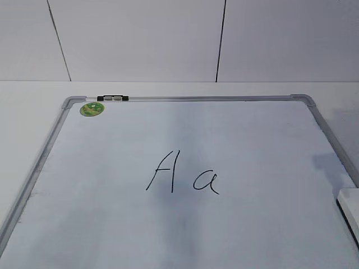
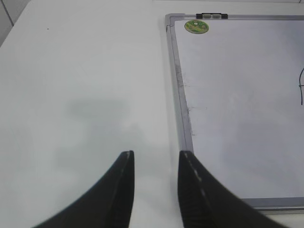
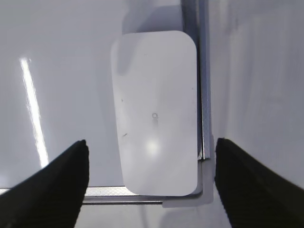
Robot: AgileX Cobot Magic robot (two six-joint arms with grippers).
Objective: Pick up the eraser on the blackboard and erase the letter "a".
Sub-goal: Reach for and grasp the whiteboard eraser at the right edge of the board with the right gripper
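Observation:
The blackboard (image 1: 185, 140) is a white board with a grey frame lying flat on the table. A small cursive letter "a" (image 1: 206, 182) stands near its middle, right of a tall slanted "A" (image 1: 164, 171). The eraser (image 3: 156, 111), a flat white rounded block, lies in the board's near right corner; its edge shows in the exterior view (image 1: 350, 208). My right gripper (image 3: 151, 164) is open above it, fingers either side. My left gripper (image 2: 156, 166) is open and empty over the table beside the board's left frame (image 2: 183, 114).
A round green sticker (image 1: 92, 109) and a small black-and-white clip (image 1: 112, 98) sit at the board's far left corner. White table (image 2: 85, 85) lies left of the board. A white wall (image 1: 179, 39) stands behind the table.

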